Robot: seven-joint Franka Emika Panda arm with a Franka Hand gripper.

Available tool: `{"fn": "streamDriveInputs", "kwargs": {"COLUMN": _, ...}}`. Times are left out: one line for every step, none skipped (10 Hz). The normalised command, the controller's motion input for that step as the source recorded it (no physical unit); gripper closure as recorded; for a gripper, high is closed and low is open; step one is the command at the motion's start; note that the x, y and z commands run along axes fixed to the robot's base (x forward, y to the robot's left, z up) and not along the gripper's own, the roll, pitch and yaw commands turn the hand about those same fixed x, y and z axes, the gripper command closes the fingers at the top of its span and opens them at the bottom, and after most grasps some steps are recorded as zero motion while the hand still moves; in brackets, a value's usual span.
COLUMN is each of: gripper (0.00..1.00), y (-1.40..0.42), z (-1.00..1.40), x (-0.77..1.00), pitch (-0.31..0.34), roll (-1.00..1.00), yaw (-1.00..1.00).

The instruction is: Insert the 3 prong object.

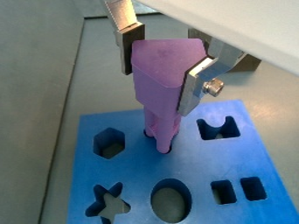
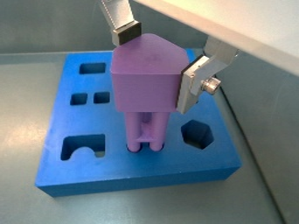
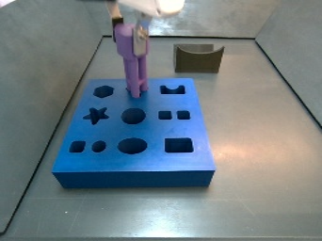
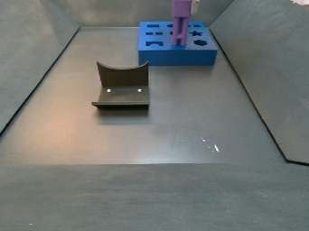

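Observation:
The 3 prong object (image 1: 158, 83) is a tall lilac piece that stands upright between my fingers; it also shows in a wrist view (image 2: 142, 83). My gripper (image 1: 156, 87) is shut on its upper body, seen too in a wrist view (image 2: 156, 74). The prongs' lower ends (image 2: 142, 140) meet the top of the blue block (image 2: 70, 171) at an opening between the hexagon hole (image 1: 107, 142) and the arch hole (image 1: 219, 129). How deep they sit is hidden. In both side views the piece (image 3: 131, 61) (image 4: 182, 20) rises from the block (image 3: 132, 160) (image 4: 178, 56) under my gripper (image 3: 132, 14).
The blue block has several other holes: a star (image 3: 94, 116), round ones (image 3: 134, 146) and square ones (image 3: 180, 145). A dark curved block (image 3: 198, 58) (image 4: 121, 87) lies on the grey floor apart from the blue block. Grey walls enclose the floor.

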Motion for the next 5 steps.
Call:
{"fn": "streamDriveInputs", "kwargs": {"gripper": 1.0, "y": 0.0, "z": -0.34, "x": 0.01, "pitch": 0.0, "roll": 0.0, "yaw": -0.14}}
{"fn": "streamDriveInputs", "kwargs": {"gripper": 1.0, "y": 0.0, "z": -0.3, "x": 0.0, "pitch": -0.014, "roll": 0.0, "yaw": 0.0}}
{"fn": "streamDriveInputs", "kwargs": {"gripper": 1.0, "y": -0.01, "z": -0.2, "x": -0.03, "pitch": -0.087, "roll": 0.01, "yaw": -0.03}}
{"fn": "streamDriveInputs", "kwargs": {"gripper": 1.0, "y": 0.0, "z": -0.03, "x": 0.0, "pitch": -0.067, "roll": 0.0, "yaw": 0.0}}
{"fn": "streamDriveInputs", "kwargs": {"gripper": 1.0, "y": 0.0, "z": 0.0, "x": 0.0, "pitch": 0.0, "roll": 0.0, "yaw": 0.0}}
